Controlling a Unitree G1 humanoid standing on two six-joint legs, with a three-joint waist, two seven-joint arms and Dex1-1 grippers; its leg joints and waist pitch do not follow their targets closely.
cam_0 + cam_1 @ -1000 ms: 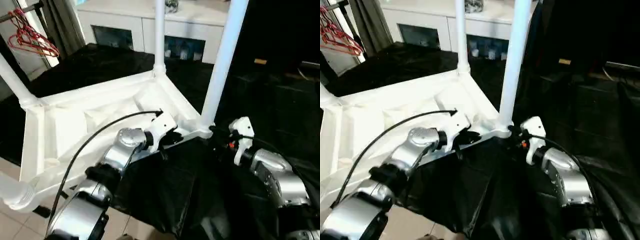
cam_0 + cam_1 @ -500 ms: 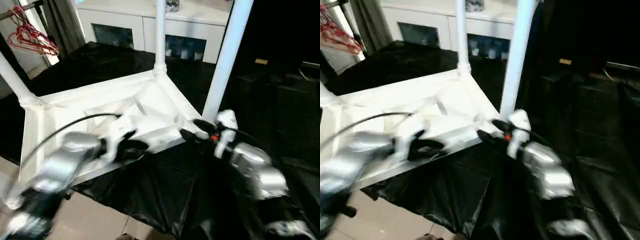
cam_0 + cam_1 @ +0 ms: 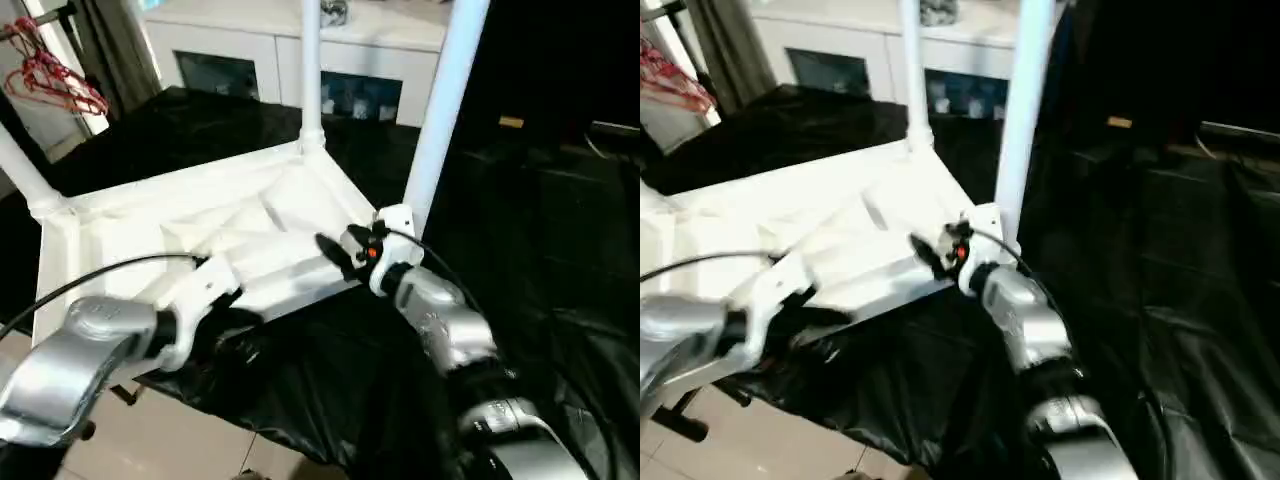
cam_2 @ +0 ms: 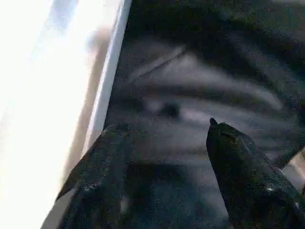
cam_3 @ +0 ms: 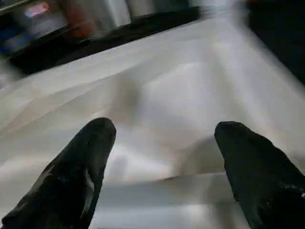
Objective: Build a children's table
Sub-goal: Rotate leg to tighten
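Observation:
The children's table lies upside down on black sheeting, its white ribbed tabletop [image 3: 130, 230] facing up. Four white tube legs stand in corner sockets: one at the back [image 3: 311, 70], one at the right corner [image 3: 440, 110], one at the left [image 3: 22, 168], one at the near left, hidden behind my left arm. My right gripper [image 3: 333, 252] hovers open just above the tabletop's near edge, left of the right leg; its fingers [image 5: 90, 162] frame bare white plastic. My left gripper [image 3: 232, 322] is open and empty, just off the near edge over the black sheeting; the tabletop rim [image 4: 95, 95] runs beside one finger [image 4: 95, 181].
A white glass-door cabinet [image 3: 250, 60] stands behind the table. Red hangers [image 3: 55, 80] hang on a rack at the far left. Black sheeting [image 3: 540, 250] spreads to the right and front. Pale floor tiles [image 3: 170, 430] show at the lower left.
My left gripper opened, let go of the tabletop's near edge and drew back to the left. My right gripper swung left from the right leg's corner to above the near edge.

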